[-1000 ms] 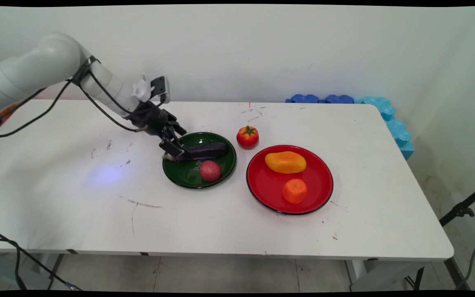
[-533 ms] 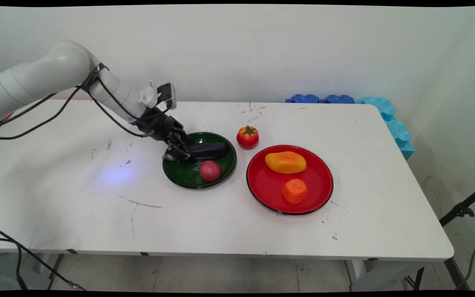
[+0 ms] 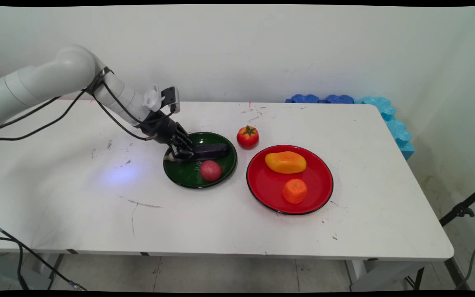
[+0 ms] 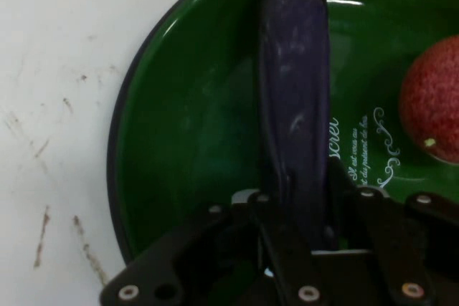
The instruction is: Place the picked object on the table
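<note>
A: What has the gripper [image 3: 179, 153] got hold of?

B: Its fingers are closed in on the stem end of the purple eggplant [image 3: 208, 151], one on each side, as the hand view shows [image 4: 294, 105]. It looks like a firm pinch.

A: And how does the eggplant lie from it?

B: Its long axis runs straight out ahead of the gripper, across the green plate [image 3: 221, 175], with the body resting on the plate.

A: Anything close by?

B: A red speckled ball [image 3: 210, 170] sits on the same plate, just beside the eggplant. Beyond the eggplant's far end stands a tomato [image 3: 248, 137], and further off a red plate [image 3: 320, 194].
</note>
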Controlling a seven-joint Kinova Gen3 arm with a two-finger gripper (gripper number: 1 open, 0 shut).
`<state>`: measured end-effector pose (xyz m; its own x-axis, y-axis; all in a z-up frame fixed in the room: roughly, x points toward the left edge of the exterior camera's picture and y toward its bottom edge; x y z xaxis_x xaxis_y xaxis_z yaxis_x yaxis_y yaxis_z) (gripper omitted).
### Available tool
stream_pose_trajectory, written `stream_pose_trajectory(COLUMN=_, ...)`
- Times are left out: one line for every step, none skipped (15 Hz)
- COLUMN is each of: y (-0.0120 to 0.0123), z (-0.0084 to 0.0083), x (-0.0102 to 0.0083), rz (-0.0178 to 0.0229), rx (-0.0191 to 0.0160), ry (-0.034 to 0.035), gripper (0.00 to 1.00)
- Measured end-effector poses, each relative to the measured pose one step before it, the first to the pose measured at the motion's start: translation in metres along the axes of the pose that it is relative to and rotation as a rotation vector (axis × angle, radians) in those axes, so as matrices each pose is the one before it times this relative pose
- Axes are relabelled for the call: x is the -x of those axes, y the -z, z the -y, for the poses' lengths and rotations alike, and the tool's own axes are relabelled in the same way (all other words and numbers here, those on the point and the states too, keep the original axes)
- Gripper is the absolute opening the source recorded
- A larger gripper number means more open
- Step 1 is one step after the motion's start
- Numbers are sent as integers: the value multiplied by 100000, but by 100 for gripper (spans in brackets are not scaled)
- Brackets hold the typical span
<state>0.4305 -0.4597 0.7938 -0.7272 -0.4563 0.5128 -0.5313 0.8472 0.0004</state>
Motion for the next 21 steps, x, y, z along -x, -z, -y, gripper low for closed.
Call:
stream_pose_trajectory(y=-46, z=-29, x=-23, rz=35, rx=-63, ry=36, gripper=0)
stream_pose_trajectory(y=-51, z=-34, x=-81, rz=-6, rx=-104, ry=69, gripper=0)
stream_pose_trajectory(y=16, z=-27, x=-91, rz=-155, rx=-120, ry=174, gripper=0)
stream_pose_trajectory(y=95, z=-25, x=-307, rz=-502, rx=-309, ry=154, gripper=0)
stream_pose_trajectory(y=112, z=-13, x=-249, rz=-385, rx=-196, ry=111, gripper=0)
stream_pose_trajectory(y=322, z=-44, x=-535, rz=-912, rx=-434, ry=-82, gripper=0)
stream_pose_trajectory(y=233, z=-38, x=-459, rz=-689, rx=-198, ry=-125, gripper=0)
stream_pose_trajectory(y=538, z=-140, x=-756, rz=-1292, rx=-422, ry=-391, gripper=0)
stream_pose_trajectory(y=811, z=-301, x=-983, rz=-1771, rx=-395, ry=-515, gripper=0)
stream_pose_trajectory(y=838, z=-357, x=-1140, rz=-1952, rx=-210, ry=-698, gripper=0)
stream_pose_trajectory(y=794, z=-439, x=-1030, rz=-1809, rx=-19, ry=-589, gripper=0)
stream_pose_trajectory(y=531, z=-320, x=-696, rz=-1245, rx=41, ry=-262, gripper=0)
stream_pose_trajectory(y=720, z=-565, x=-999, rz=-1724, rx=259, ry=-514, gripper=0)
stream_pose_trajectory(y=475, z=-417, x=-635, rz=-1117, rx=325, ry=-107, gripper=0)
stream_pose_trajectory(y=611, z=-743, x=-890, rz=-1443, rx=740, ry=-268, gripper=0)
stream_pose_trajectory(y=339, z=-545, x=-541, rz=-832, rx=698, ry=-73, gripper=0)
stream_pose_trajectory(y=463, z=-911, x=-707, rz=-1075, rx=1157, ry=-193, gripper=0)
stream_pose_trajectory(y=405, z=-1166, x=-667, rz=-959, rx=1590, ry=-362, gripper=0)
stream_pose_trajectory(y=274, z=-1212, x=-536, rz=-690, rx=1714, ry=-700, gripper=0)
stream_pose_trajectory(y=124, z=-1063, x=-351, rz=-367, rx=1573, ry=-831, gripper=0)
stream_pose_trajectory(y=34, z=-1203, x=-292, rz=-251, rx=1844, ry=-1734, gripper=0)
